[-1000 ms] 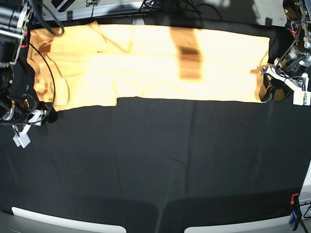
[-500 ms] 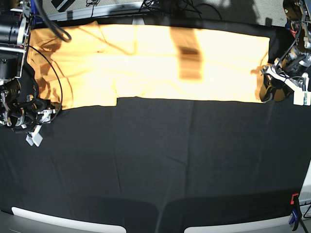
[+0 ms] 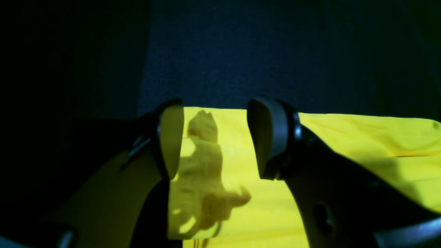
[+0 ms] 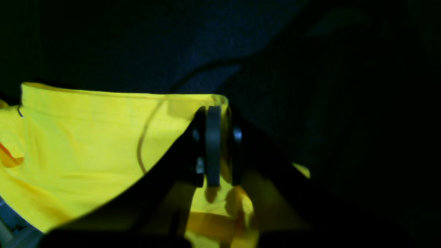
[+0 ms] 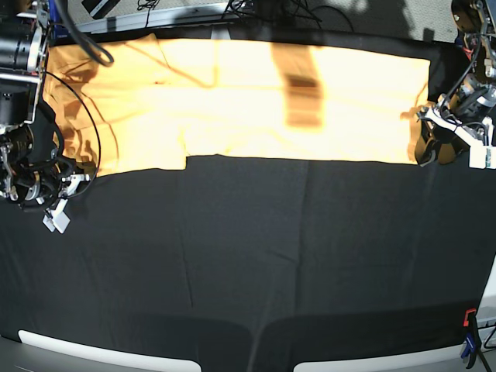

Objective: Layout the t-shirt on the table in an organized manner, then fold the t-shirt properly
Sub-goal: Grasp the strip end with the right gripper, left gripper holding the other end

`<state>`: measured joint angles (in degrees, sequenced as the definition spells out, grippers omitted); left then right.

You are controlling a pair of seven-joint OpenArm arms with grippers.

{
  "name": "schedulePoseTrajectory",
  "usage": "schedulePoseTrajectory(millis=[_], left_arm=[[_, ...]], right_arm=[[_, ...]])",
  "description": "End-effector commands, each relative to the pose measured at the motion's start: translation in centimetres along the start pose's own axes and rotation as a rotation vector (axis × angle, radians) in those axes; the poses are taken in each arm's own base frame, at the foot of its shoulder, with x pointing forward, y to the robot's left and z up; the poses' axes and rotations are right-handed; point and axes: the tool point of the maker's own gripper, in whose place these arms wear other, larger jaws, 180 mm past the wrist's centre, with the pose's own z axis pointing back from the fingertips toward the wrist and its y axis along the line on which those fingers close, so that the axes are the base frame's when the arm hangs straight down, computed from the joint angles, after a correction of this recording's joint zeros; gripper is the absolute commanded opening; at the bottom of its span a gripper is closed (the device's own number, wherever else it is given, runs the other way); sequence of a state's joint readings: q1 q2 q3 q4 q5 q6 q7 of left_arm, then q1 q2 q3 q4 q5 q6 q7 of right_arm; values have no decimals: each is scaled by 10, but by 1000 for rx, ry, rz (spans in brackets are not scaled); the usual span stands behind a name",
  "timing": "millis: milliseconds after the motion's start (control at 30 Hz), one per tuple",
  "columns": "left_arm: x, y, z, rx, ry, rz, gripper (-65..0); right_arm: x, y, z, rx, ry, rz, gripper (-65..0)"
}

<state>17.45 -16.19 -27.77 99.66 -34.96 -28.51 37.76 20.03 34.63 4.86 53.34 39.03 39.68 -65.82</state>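
Black counter [image 5: 248, 256] carries the shirt [image 5: 248, 101] lengthwise along the frame's top; right fingers [image 4: 213, 146] pinch its left corner, left fingers [image 3: 213, 137] gape over its right edge.

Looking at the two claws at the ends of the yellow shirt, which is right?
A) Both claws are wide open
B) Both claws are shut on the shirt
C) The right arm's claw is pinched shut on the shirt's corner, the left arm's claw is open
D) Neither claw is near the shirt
C: the right gripper has its fingers pressed together on a corner of the t-shirt, while the left gripper stands wide apart over the fabric.
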Motion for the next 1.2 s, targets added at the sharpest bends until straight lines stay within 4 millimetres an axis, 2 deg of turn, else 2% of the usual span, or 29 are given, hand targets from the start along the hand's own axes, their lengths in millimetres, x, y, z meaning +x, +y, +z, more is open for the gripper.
schedulePoseTrajectory(millis=[0,133,333,600,767,933,1067,1167], left_arm=[[17,0,2,-7,-52,-14,-343],[17,0,2,-7,-52,-13,-343],[17,0,2,-7,-52,-13,-343],[17,0,2,-7,-51,-14,-343],[16,1,2,-2,-48,-20,-343],[13,3,2,12,-33,-40,-343],[15,3,2,12,-41,-39,-343],[15,3,2,12,-42,-39,-343]], right_arm=[[13,-6,14,-26,-53,31,-624],[6,13,19,-47,-99,152,-625],[-12,59,29,-49,-140,345,-626],[-45,107,44,-24,-149,488,-626],[-74,133,45,17,-116,541,-626],[-100,148,45,54,-79,555,-626],[-112,163,46,87,-84,561,-626],[-112,178,45,116,-111,552,-626]])
